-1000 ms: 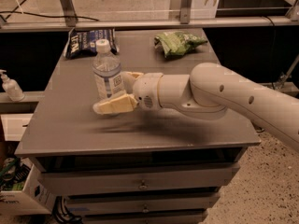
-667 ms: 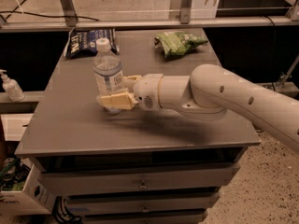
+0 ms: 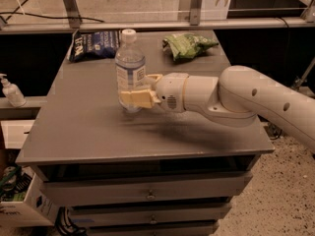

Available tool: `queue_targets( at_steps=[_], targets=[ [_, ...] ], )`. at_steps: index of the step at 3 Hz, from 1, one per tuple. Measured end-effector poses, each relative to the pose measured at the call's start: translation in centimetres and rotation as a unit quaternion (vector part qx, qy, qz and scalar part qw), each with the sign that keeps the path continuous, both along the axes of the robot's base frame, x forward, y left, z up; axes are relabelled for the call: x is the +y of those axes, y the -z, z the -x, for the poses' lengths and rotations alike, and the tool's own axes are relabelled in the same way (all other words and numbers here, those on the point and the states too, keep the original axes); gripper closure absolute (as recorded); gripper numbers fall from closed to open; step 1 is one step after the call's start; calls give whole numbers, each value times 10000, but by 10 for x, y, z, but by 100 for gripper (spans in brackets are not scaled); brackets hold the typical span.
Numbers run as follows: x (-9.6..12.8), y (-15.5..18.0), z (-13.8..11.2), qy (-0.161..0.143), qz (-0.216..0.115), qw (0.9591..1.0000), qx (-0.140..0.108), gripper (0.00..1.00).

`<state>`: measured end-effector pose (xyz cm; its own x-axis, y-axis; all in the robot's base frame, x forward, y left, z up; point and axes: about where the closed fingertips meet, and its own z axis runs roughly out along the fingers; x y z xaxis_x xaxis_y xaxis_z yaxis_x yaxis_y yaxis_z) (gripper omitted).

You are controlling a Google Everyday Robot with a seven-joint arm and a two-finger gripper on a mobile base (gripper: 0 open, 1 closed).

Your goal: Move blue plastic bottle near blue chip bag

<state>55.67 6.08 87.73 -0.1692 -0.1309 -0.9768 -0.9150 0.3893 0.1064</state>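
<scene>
On a ledge off the left edge of the desk (image 3: 88, 127), at about 9 o'clock, stands a small white pump bottle (image 3: 11, 90). The blue chip bag (image 3: 93, 44) lies flat at the desk's far left corner, about 11 o'clock from the blue plastic bottle (image 3: 130, 68) and apart from it. The bottle stands upright left of the desk's middle; its base may rest on the surface, though that is hard to judge. The gripper (image 3: 138, 88) has its fingers (image 3: 135, 100) clamped on the bottle's lower half, the arm (image 3: 246, 100) reaching in from 3 o'clock. A light green snack bag (image 3: 187, 45) lies at the bottle's 2 o'clock.
</scene>
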Motion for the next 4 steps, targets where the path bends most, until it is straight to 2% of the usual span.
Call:
queue_targets(
  at_steps=[1, 2, 3, 4],
  targets=[
    [-37, -32, -17, 253, 28, 9992, -302, 100],
    [-37, -32, -17, 252, 28, 9992, -302, 100],
    [-19, -24, -42, 243, -76, 9991, -328, 100],
    [4, -19, -87, 255, -53, 9983, -512, 100]
  ],
)
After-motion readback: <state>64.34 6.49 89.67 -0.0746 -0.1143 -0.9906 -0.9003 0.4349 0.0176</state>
